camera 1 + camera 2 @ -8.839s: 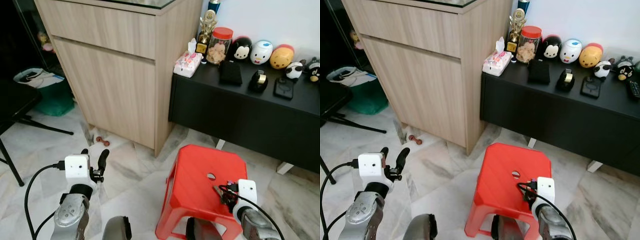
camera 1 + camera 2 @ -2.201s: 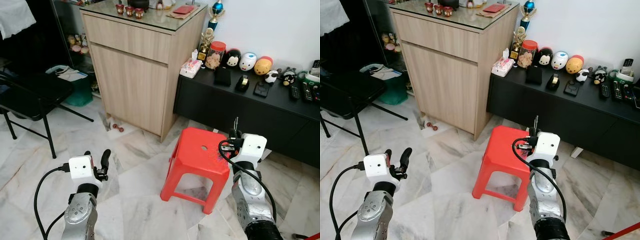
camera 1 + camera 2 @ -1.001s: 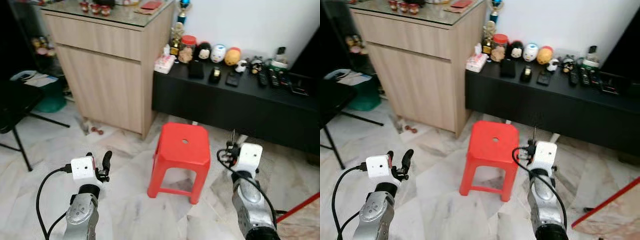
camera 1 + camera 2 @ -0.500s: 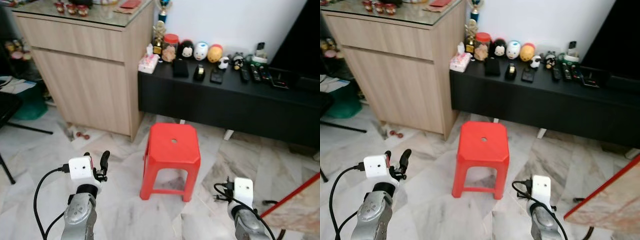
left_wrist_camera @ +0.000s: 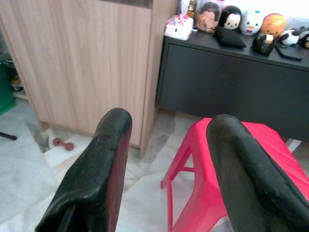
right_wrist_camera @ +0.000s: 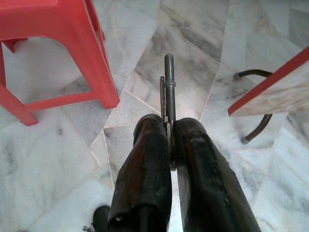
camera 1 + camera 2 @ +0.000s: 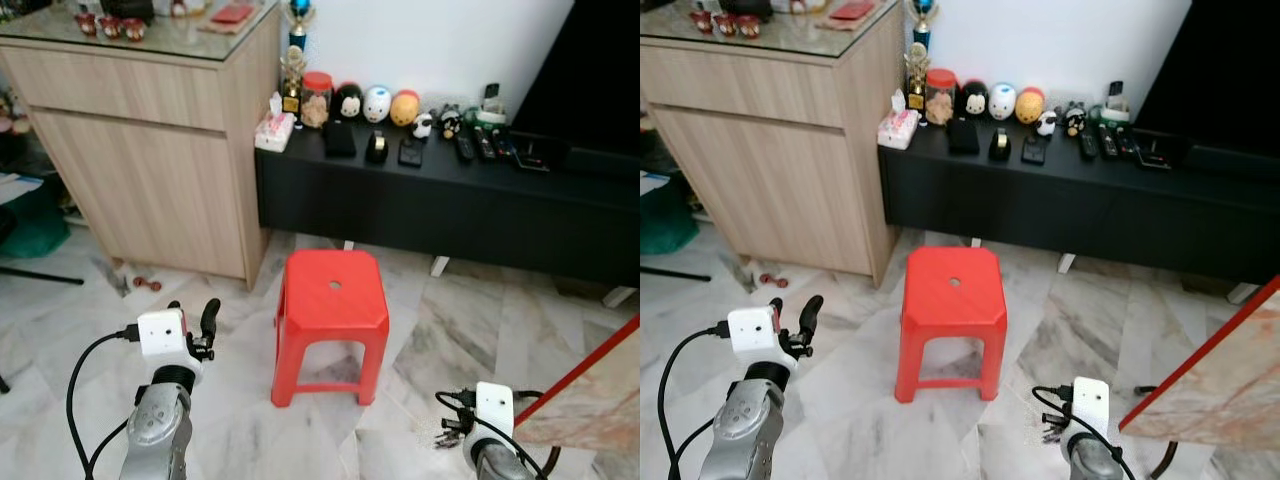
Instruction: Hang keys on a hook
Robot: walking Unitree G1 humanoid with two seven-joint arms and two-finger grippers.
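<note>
**Keys pinched low over open marble**

Standing at seven o'clock, the left claw gapes, released. A red stool sits centre, open marble floor around it. At five o'clock the right claw clenches the keys beside a red-edged panel.

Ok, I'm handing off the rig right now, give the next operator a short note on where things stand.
Right gripper: shut on the keys, held low above the marble floor, to the right of the red stool.
Left gripper: open, nothing in it, raised at the robot's left facing the wooden cabinet.
Done: keys are in hand.
Left: find the hook, which I cannot make out in these views, and hang the keys on it.
</note>
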